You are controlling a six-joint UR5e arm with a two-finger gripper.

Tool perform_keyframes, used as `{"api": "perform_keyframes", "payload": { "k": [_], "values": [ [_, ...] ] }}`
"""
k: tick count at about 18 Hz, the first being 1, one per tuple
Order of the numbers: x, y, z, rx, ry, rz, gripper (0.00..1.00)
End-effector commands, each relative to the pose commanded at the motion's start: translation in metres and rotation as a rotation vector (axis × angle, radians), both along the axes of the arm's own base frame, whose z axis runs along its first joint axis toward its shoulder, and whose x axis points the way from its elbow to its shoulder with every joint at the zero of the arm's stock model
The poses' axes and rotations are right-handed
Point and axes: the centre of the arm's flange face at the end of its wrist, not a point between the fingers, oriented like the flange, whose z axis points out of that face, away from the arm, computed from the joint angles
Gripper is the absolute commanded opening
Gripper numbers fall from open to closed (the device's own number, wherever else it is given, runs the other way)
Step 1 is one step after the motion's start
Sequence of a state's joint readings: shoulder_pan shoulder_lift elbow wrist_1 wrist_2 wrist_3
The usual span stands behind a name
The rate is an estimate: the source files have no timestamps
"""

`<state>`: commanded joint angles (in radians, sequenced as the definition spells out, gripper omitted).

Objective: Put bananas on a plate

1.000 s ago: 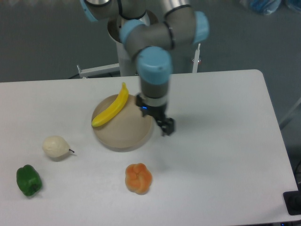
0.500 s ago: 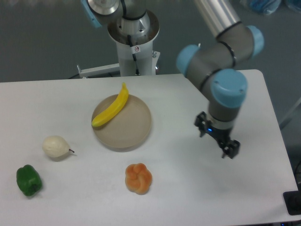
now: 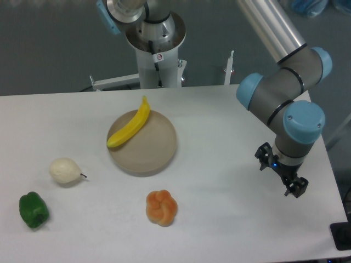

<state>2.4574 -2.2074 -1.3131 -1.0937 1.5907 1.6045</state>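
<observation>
Over at the table's right side the gripper (image 3: 294,187) hangs low above the white table (image 3: 230,219), carrying nothing; its fingers are spread wide open. Well apart to the left, the banana (image 3: 130,127) lies across the plate's (image 3: 151,156) upper left rim, with an orange lobed fruit (image 3: 161,207) nearer the front edge.

The gripper (image 3: 294,186) hangs over the bare right side of the table (image 3: 219,213), well apart from everything. Leftward, the orange fruit (image 3: 162,207), plate (image 3: 151,153) with banana (image 3: 129,128), pear (image 3: 64,170) and green pepper (image 3: 33,210) stand scattered, with open gaps between them.
</observation>
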Motion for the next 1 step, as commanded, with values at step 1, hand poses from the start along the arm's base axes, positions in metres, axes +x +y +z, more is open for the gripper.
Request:
{"api": "perform_keyframes", "payload": {
  "k": [1],
  "values": [
    [0.0, 0.0, 0.0, 0.0, 0.0, 0.0, 1.0]
  ]
}}
